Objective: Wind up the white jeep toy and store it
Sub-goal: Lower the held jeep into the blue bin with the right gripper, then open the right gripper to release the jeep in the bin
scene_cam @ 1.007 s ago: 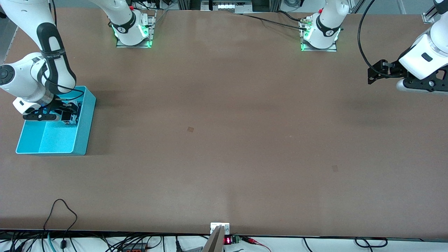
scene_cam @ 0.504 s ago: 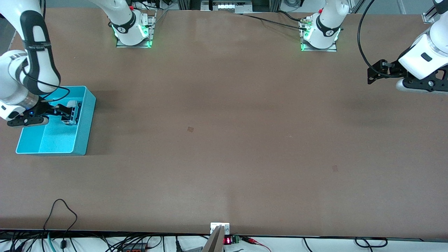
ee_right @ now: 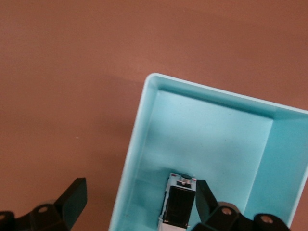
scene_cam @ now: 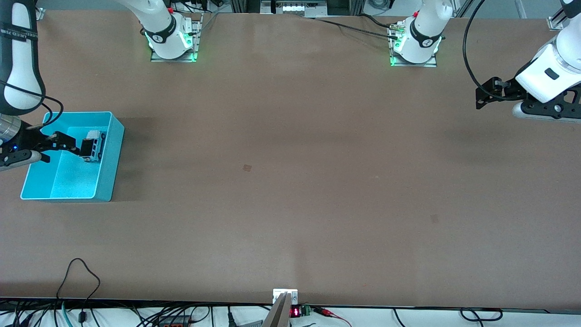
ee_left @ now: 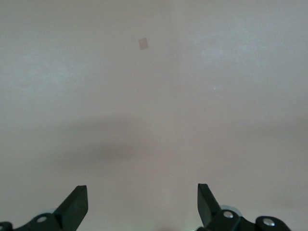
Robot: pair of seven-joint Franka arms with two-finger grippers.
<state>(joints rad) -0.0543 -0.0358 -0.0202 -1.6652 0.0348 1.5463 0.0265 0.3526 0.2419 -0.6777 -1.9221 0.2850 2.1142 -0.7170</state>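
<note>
Turquoise plastic bin (scene_cam: 107,161), rectangular and open-topped, at the right arm's end of the brown table (scene_cam: 290,181). Inside that bin, on its floor beside the wall facing the table's middle: tiny boxy white jeep toy (scene_cam: 91,146) with a black ribbed roof panel and dark wheels, lying free, gripped by nothing. Right gripper (scene_cam: 56,141) up over the bin's outer rim, just beside the jeep, black fingers (ee_right: 72,197) spread wide and released; in the right wrist view, one fingertip over bare table outside the bin wall, the other close beside the toy (ee_right: 178,204), contact impossible to judge. Bin (ee_right: 139,144) otherwise showing only its smooth turquoise floor and walls. Left gripper (scene_cam: 484,94) well apart from the bin, up over the table's edge at the left arm's end, waiting, fingers (ee_left: 74,204) parted and holding nothing, only plain tabletop (ee_left: 154,96) and a small square mark (ee_left: 143,44) beneath. Similar small dark square patch (scene_cam: 247,167) on the table toward its middle, well apart from the bin.
</note>
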